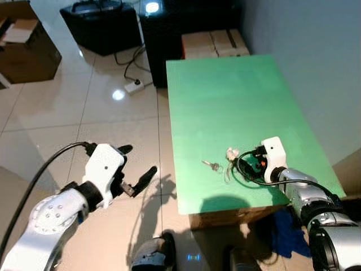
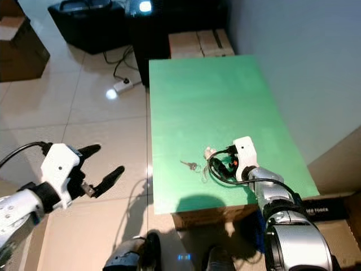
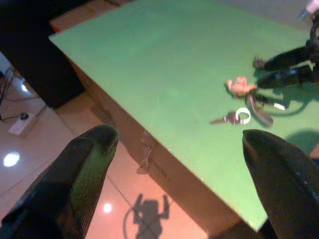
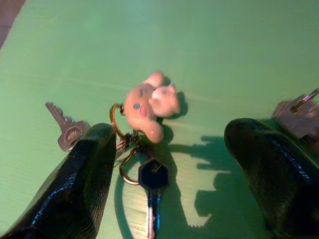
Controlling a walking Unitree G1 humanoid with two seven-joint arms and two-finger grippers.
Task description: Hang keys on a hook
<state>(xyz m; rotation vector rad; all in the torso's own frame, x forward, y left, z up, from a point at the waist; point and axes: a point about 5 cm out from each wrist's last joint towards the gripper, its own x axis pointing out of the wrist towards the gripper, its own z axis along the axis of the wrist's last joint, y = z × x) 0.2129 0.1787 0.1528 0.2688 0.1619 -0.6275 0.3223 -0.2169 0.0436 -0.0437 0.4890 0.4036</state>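
Keys flat on green table near its front edge, bunch strung roughly across the table, silver key pointing left; right gripper low over them, jaws wide; left gripper over the floor, jaws wide

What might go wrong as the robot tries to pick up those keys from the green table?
The right hand is open over a loose bunch of keys with a small pink charm; it might pinch only the charm or one ring. A silver key on the bunch sticks out to the side and could get in the way.
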